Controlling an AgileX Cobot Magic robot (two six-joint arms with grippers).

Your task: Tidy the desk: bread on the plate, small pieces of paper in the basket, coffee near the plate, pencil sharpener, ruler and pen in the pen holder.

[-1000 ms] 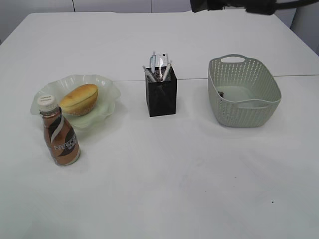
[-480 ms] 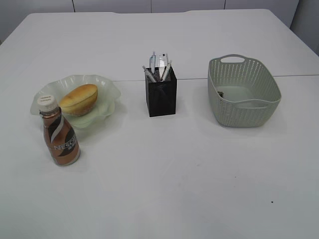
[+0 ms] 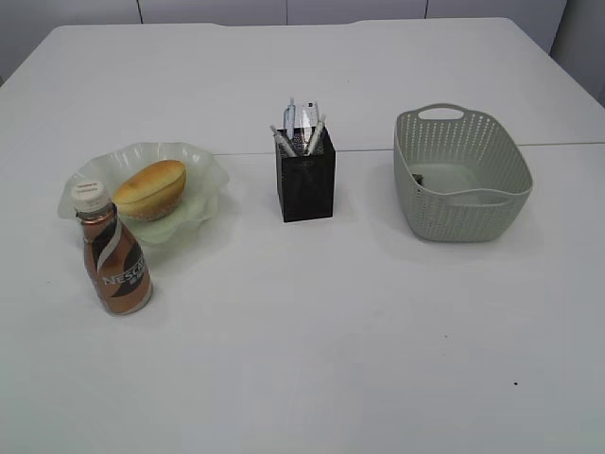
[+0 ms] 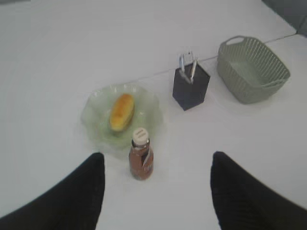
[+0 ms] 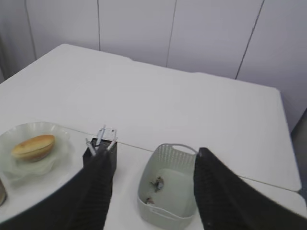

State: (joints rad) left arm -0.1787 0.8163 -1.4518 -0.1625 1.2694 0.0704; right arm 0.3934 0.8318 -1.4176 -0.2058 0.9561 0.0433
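Note:
On the white desk (image 3: 331, 331) the bread (image 3: 149, 188) lies on the wavy pale green plate (image 3: 206, 168), and the coffee (image 3: 114, 261) stands upright just in front of it. The black mesh pen holder (image 3: 305, 184) holds pens (image 3: 284, 140) and a clear flat piece that looks like the ruler (image 3: 311, 112). The pencil sharpener is hidden. Small pieces of paper (image 5: 156, 183) lie inside the basket (image 3: 473, 203). My left gripper (image 4: 157, 155) hangs open and empty high above the coffee (image 4: 141, 160). My right gripper (image 5: 154, 152) is open and empty high above the basket (image 5: 165, 211). Neither gripper shows in the exterior view.
A thin seam (image 3: 567, 144) crosses the desk behind the basket. In the right wrist view the desk's far edge (image 5: 192, 73) meets white wall panels, and my left finger there covers part of the pen holder (image 5: 109, 146).
A dark arm at the top right of the exterior view one second ago has gone out of view. Nothing on the desk has moved.

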